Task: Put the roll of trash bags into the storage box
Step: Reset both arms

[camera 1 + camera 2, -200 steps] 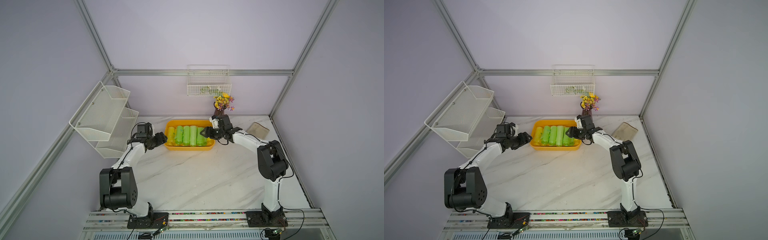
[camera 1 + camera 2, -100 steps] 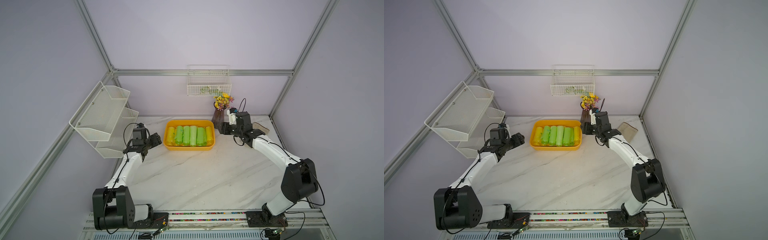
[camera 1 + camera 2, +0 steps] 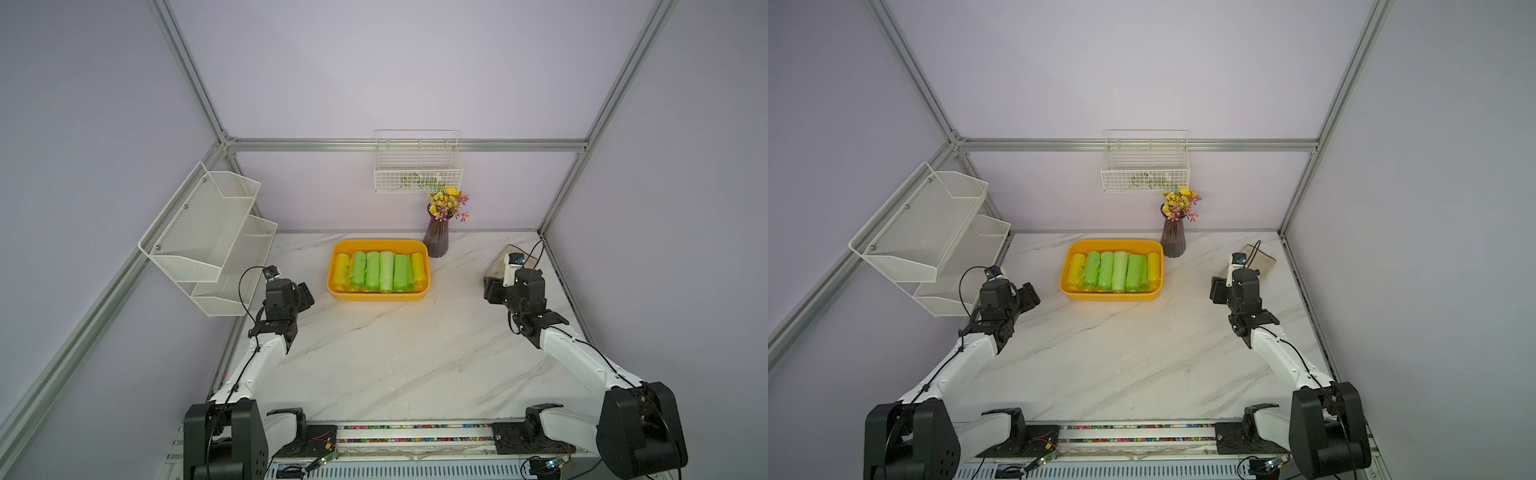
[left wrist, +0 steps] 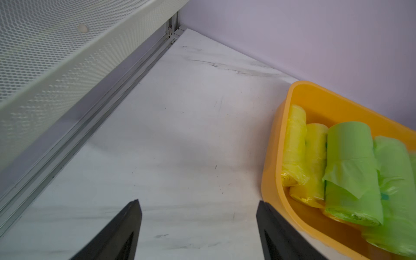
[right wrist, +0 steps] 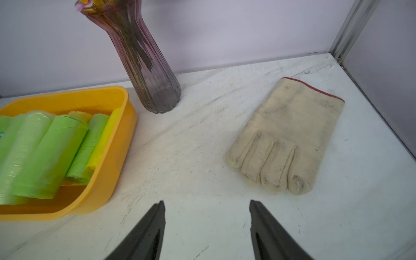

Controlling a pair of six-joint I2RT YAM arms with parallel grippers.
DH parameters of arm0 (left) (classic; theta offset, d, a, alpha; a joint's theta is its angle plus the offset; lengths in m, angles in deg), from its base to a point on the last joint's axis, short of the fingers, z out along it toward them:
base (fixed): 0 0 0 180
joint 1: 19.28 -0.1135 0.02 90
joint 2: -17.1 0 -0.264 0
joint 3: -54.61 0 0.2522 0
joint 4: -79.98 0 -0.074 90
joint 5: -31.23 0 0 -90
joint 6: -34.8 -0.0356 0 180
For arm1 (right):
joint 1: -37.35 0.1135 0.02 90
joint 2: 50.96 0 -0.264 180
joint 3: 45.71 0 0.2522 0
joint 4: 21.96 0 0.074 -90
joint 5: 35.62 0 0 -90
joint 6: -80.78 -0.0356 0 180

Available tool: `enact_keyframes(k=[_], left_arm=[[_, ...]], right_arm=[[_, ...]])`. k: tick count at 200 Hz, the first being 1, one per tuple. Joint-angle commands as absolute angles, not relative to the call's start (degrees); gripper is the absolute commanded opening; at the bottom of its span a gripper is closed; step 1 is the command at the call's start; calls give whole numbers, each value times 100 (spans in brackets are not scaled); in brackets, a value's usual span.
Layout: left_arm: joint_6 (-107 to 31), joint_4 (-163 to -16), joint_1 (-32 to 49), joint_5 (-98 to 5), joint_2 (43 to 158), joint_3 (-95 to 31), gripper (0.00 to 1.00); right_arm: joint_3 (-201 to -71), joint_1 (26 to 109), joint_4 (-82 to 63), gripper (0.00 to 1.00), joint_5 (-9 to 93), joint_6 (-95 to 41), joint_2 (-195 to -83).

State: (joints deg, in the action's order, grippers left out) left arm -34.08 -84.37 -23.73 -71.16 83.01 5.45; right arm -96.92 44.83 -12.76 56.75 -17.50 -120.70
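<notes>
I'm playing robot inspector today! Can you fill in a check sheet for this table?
Surface: white marble tabletop, lightly scuffed.
Job's things: yellow and green trash bag rolls lie inside the orange storage box.
Clutter: dirty cream glove; purple vase of flowers beside the box.
Grippers: left gripper open, empty; right gripper open, empty.
Cables: black cable loop at each wrist.
Surroundings: wire basket and two-tier mesh rack on walls.
</notes>
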Motion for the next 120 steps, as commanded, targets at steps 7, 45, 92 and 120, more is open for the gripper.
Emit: enact_keyframes(k=[7, 45, 92, 120], left_arm=[[-3765, -9551, -2401, -7422, 8022, 901, 90], [-4018, -10112, -2397, -7511, 8158, 1186, 100], [-4172, -11058, -2398, -7377, 8584, 1514, 100], [-4218, -11658, -2401, -7302, 8884, 1735, 100]], right_arm=[[-9364, 4421, -2027, 65, 5879, -1560, -12044], [-8921, 4383, -2772, 72, 6276, -1556, -12259], [-7750, 4371, -5087, 91, 6696, -1173, -12316], [-7534, 4360, -5657, 99, 7017, -1160, -12435]])
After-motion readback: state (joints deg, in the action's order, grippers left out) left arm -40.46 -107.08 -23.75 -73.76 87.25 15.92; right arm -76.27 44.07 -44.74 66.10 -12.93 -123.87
